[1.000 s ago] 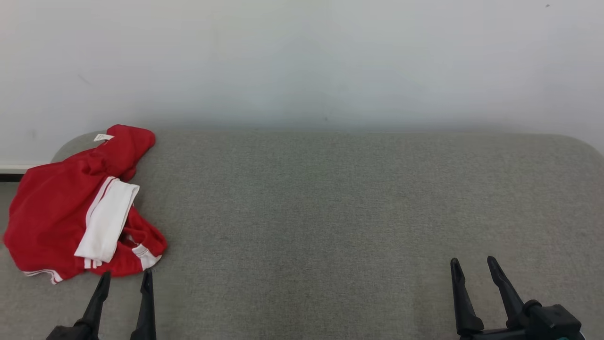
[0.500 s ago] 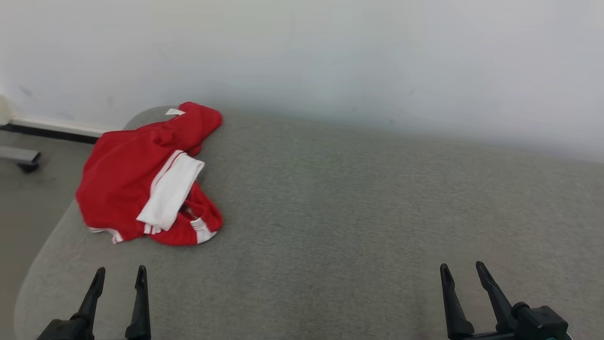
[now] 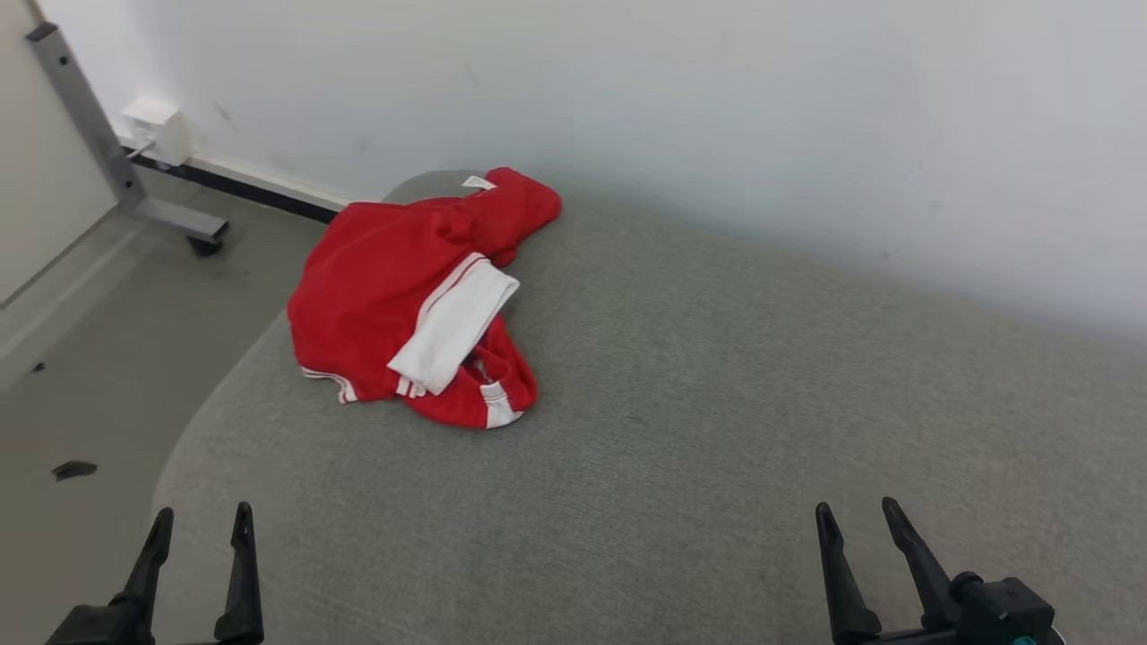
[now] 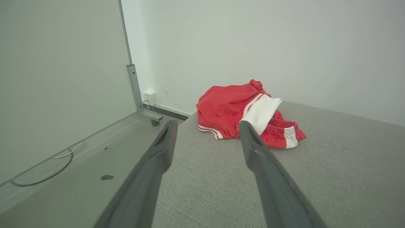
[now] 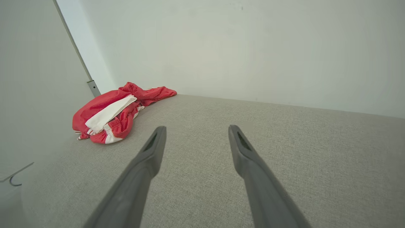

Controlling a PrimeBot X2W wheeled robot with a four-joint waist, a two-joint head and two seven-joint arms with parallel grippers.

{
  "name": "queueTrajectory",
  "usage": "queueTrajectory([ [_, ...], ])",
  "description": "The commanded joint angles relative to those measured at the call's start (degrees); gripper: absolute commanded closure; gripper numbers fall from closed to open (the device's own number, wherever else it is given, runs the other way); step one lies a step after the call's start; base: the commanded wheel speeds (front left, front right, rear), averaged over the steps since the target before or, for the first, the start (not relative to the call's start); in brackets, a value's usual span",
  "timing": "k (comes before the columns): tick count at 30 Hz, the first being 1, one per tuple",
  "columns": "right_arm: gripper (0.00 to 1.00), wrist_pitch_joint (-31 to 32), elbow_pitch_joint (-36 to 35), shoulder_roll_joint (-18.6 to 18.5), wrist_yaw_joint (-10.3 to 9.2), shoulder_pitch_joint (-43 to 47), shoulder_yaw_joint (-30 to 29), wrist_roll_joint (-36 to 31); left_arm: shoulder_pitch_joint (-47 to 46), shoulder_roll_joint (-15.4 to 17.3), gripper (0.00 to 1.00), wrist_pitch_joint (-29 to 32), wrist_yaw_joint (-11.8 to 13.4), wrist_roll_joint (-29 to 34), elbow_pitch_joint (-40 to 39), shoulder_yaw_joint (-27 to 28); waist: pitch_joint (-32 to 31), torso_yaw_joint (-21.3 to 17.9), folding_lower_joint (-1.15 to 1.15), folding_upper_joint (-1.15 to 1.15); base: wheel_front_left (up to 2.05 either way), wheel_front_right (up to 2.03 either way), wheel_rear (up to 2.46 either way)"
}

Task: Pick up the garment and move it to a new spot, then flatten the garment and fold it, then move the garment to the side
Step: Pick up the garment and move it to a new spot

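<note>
Right, the garment (image 3: 376, 296) lies in a crumpled red heap, white band uppermost, at the far left corner of the grey surface (image 3: 717, 403), close under the wall (image 3: 717, 107). Nothing touches it. My left tool (image 3: 202, 511) hangs over the near left corner, spread wide and empty. My right tool (image 3: 856, 505) sits by the near edge toward the right, equally wide and empty, well apart from the cloth. I judge the first step, the pick-up, not yet begun. Next I should reach the left tool forward to the heap and close on a thick fold, so it lifts whole.
</note>
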Motion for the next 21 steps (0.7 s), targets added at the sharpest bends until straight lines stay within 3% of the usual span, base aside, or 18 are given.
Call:
queueTrajectory([
  [1,0.00,-0.29,0.08,-0.11,-0.12,-0.33,0.14,0.31,-0.17,0.20,0.00,-0.25,0.20,-0.20,0.08,0.18,-0.12,1.69,0.00,0.00,0.00,0.00,0.00],
  [14,0.00,-0.61,1.28,-0.11,-0.12,-0.51,0.99,0.58,0.29,1.09,0.00,-0.31,1.31,-1.23,-0.13,1.08,-0.36,1.90,0.00,0.00,0.00,0.00,0.00],
  [21,0.00,1.04,0.49,-0.12,-0.12,-2.39,-0.19,-1.71,-6.81,2.75,0.00,0.45,0.15,-3.37,1.51,2.00,2.53,-1.42,0.00,0.00,0.00,0.00,0.00],
])
